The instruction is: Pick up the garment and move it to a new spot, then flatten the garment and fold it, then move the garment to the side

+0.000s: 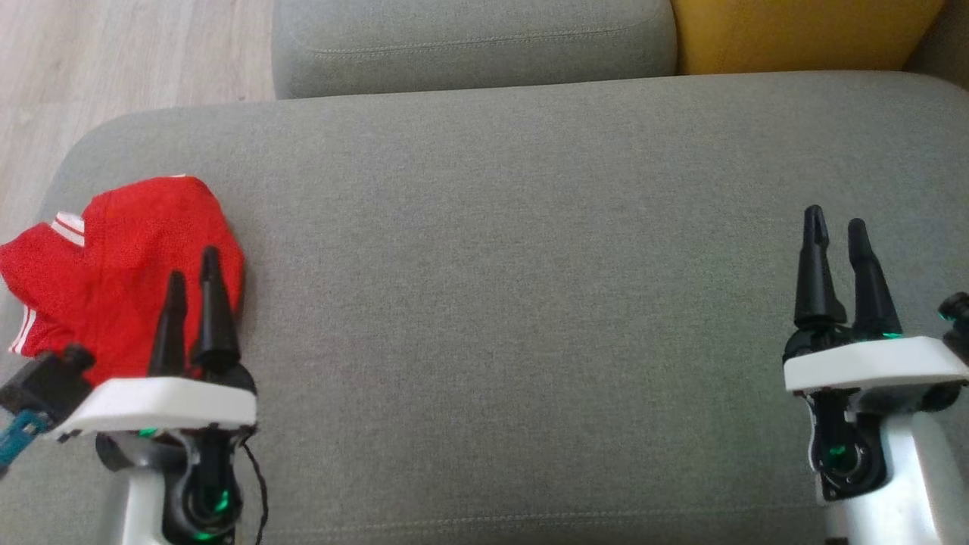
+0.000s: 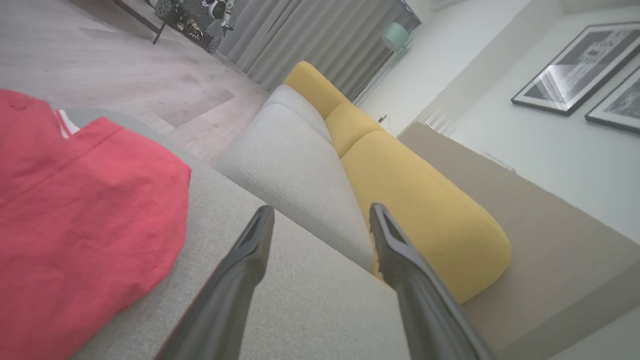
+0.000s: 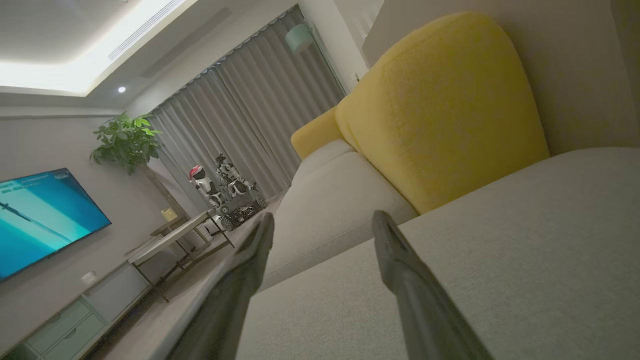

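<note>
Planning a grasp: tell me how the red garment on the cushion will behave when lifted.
Probably floppy: the red garment lies in soft folds on the grey cushion, so it should drape and unfold from a pinch. Likely light, since its mesh weave looks thin. Pushed, it may bunch rather than slide; the cushion's cloth looks coarse.

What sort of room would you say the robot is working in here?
Most likely a home living room: the robot faces a grey sofa with a yellow cushion, a wall-mounted television hangs across the room, and long curtains and a potted plant stand beyond.
</note>
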Robot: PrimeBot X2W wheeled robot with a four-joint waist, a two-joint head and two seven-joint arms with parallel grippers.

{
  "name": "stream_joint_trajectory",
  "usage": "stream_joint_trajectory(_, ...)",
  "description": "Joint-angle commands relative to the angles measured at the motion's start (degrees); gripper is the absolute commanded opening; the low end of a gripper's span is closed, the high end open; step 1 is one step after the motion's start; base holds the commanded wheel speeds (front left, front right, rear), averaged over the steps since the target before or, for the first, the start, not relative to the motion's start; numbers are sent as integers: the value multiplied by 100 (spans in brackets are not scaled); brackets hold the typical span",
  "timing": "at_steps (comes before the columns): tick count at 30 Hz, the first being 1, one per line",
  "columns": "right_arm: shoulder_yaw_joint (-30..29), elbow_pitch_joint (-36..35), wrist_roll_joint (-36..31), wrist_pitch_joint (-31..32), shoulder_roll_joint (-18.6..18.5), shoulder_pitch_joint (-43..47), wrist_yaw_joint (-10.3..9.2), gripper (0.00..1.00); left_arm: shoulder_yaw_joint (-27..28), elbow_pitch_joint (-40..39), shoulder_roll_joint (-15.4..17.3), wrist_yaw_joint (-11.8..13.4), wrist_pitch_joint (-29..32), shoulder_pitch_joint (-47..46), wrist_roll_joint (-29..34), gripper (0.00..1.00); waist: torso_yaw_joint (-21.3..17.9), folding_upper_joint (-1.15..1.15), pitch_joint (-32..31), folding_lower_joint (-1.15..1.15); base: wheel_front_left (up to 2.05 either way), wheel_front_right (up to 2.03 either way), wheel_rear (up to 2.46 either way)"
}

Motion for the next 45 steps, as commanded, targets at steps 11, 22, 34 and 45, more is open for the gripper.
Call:
stream_joint_trajectory(11, 366, -173, -1101, -243, -160, -393, 29, 100, -677, -184, 532, 470, -237, -352, 1286, 100, -32, 0, 1, 0, 0, 0, 0)
stream_joint_trajectory(22, 475, -183, -2062, -429, -90, -289, 33, 100, -1806, -24, 1205, 1588, -421, -538, 2195, 100, -32, 0, 5, 0, 0, 0, 0)
stream_joint_trajectory(34, 597, -69, -3198, -632, -38, -257, 37, 100, -2531, 174, 1523, 2105, -622, -746, 2618, 100, -16, 0, 36, 0, 0, 0, 0)
stream_joint_trajectory(45, 663, -181, -3836, -835, -26, -323, 42, 100, -2308, 62, 1361, 2198, -823, -740, 2849, 100, -22, 0, 59, 0, 0, 0, 0)
